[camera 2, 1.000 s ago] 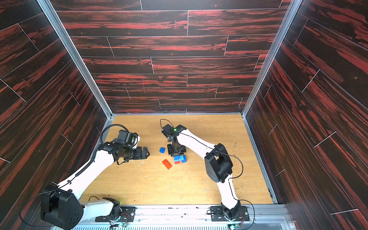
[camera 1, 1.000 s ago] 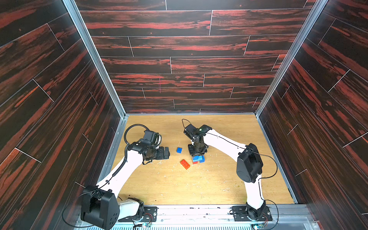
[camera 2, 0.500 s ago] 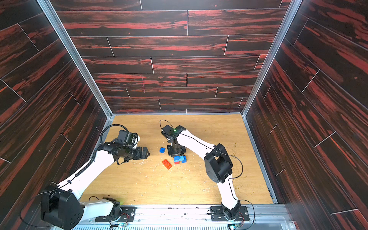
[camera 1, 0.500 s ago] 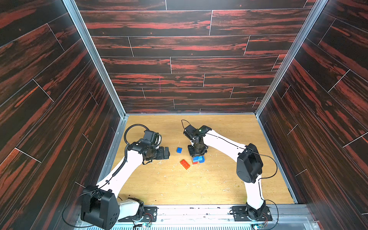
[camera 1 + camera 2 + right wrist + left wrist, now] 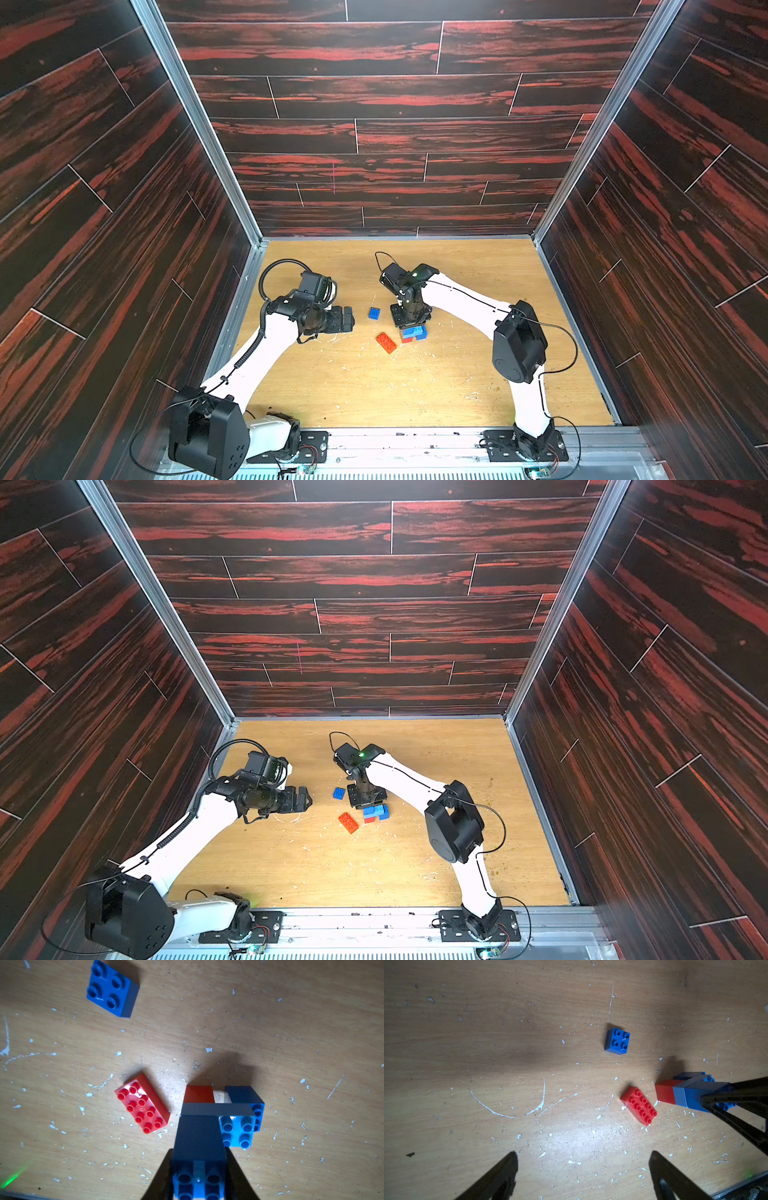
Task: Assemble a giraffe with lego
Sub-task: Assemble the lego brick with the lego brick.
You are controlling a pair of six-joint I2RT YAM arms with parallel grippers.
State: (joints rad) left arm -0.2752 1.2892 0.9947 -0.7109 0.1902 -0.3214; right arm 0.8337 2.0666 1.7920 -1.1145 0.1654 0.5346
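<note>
1. Right hand [image 5: 409, 321] points down at mid-bench, its jaws closed on the dark blue neck brick [image 5: 198, 1140], gripped from two sides.
2. That brick sits on the left end of the giraffe [image 5: 414, 332], over the red leg [image 5: 199, 1094]. Whether it is pressed fully home I cannot tell.
3. So far the giraffe has a light blue body [image 5: 236, 1132] laid across the red leg and a dark blue leg [image 5: 242, 1095]. It stands upright near the middle of the bench [image 5: 457, 374].
4. Left hand [image 5: 583, 1153] hovers above the bench, well left of the giraffe, jaws wide apart and holding nothing.
5. Long red brick [image 5: 386, 343] lies studs up just left of the giraffe, slightly nearer, not touching it.
6. Square blue brick [image 5: 374, 313] lies studs up a little farther back, between the two hands, touching nothing.
</note>
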